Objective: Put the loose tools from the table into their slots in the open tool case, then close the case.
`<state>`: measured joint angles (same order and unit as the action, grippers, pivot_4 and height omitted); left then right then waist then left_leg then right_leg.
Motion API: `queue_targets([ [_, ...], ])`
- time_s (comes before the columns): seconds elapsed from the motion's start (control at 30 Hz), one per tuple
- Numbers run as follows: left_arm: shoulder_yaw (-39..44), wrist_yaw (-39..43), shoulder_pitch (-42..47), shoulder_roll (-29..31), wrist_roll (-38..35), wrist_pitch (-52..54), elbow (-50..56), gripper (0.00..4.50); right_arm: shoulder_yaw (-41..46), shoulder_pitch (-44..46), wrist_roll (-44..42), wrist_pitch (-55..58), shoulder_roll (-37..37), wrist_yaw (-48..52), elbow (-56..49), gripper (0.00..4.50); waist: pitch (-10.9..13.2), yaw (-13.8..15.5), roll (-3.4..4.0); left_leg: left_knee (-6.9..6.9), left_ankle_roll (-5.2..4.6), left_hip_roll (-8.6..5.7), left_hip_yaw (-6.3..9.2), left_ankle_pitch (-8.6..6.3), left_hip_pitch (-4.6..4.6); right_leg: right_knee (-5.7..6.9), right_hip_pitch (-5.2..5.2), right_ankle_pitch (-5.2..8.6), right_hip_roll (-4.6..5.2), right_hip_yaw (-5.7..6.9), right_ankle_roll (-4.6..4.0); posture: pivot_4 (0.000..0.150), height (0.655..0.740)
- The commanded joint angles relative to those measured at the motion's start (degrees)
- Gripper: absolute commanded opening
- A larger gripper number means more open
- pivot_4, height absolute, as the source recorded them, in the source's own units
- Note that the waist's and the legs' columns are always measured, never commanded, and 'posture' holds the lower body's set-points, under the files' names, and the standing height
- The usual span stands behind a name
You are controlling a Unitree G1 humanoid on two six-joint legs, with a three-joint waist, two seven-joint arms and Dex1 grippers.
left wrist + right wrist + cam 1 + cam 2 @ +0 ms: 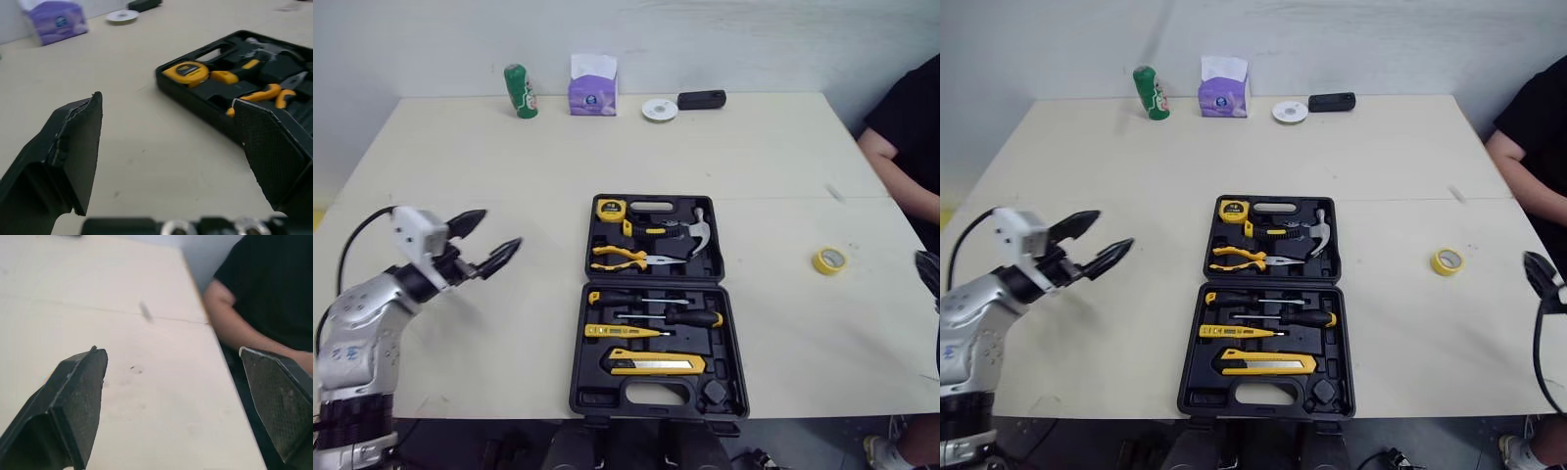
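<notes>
The black tool case point(584, 295) lies open in the middle of the table. Its slots hold a yellow tape measure point(610, 209), a hammer point(700, 233), pliers point(622, 258), two screwdrivers point(656, 299), a yellow tester point(626, 332) and a utility knife point(656, 364). A roll of yellow tape point(829, 259) lies loose on the table to the case's right. My left gripper point(501, 227) hovers open and empty left of the case, pointing toward it. My right gripper point(1538, 269) is at the table's right edge, beyond the tape roll. In the right wrist view its fingers point(73, 396) are spread wide over bare table.
Along the far edge stand a green can point(520, 91), a purple tissue box point(593, 86), a white disc point(659, 110) and a black object point(701, 99). A person in black point(911, 137) sits at the right side, with an arm point(234, 328) resting close to my right gripper.
</notes>
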<state>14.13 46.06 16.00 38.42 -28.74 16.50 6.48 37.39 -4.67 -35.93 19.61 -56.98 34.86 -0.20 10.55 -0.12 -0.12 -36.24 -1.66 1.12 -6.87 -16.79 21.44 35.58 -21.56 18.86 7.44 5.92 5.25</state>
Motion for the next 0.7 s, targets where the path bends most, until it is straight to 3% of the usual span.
queue_targets([
  [0.03, -5.04, 4.79, 4.75, 0.32, -0.79, 0.56, 3.64, 4.45, -5.9, 2.56, -0.73, 8.3, -10.95, 12.54, -1.47, 4.5, 0.0, 0.0, -0.01, 0.0, 0.0, 0.01, 0.0, 0.0, -0.01, -0.01, 0.02, 0.0, -0.01, 0.01, 0.0, 0.15, 0.74],
  [0.1, -7.18, 7.56, 6.79, 0.06, -4.6, 4.85, 5.46, 4.45, -11.07, 5.92, -0.11, 12.43, -16.23, 16.67, -0.72, 4.5, 0.07, 0.04, -0.13, 0.02, 0.02, 0.03, 0.01, 0.02, -0.01, -0.02, 0.01, 0.0, -0.05, 0.04, 0.0, 0.15, 0.74],
  [0.3, -11.33, 9.94, 10.81, -3.85, -9.65, 10.2, 8.36, 4.45, -28.79, 19.76, 5.89, 18.0, -23.18, 27.9, 3.01, 4.5, 0.35, 0.06, -0.42, -0.18, 0.01, 0.05, 0.02, 0.07, 0.12, -0.06, 0.01, 0.0, -0.05, 0.07, 0.0, 0.15, 0.74],
  [0.53, -17.07, 12.64, 12.65, -7.41, -8.83, 10.33, 10.59, 4.45, -46.62, 41.85, 21.97, 14.55, -16.94, 34.95, 18.57, 4.5, 0.6, 0.01, -0.47, -0.65, 0.04, 0.06, 0.09, 0.02, 0.37, -0.05, -0.05, -0.05, -0.04, 0.1, 0.09, 0.15, 0.74],
  [0.7, -18.47, 12.35, 13.04, -8.89, -7.13, 9.07, 10.35, 4.45, -52.55, 49.72, 29.04, 12.05, -13.26, 40.54, 28.09, 4.5, 0.68, 0.06, -0.34, -0.91, 0.03, 0.09, 0.16, 0.04, 0.78, 0.04, -0.34, -0.06, -0.08, 0.21, 0.09, 0.15, 0.74],
])
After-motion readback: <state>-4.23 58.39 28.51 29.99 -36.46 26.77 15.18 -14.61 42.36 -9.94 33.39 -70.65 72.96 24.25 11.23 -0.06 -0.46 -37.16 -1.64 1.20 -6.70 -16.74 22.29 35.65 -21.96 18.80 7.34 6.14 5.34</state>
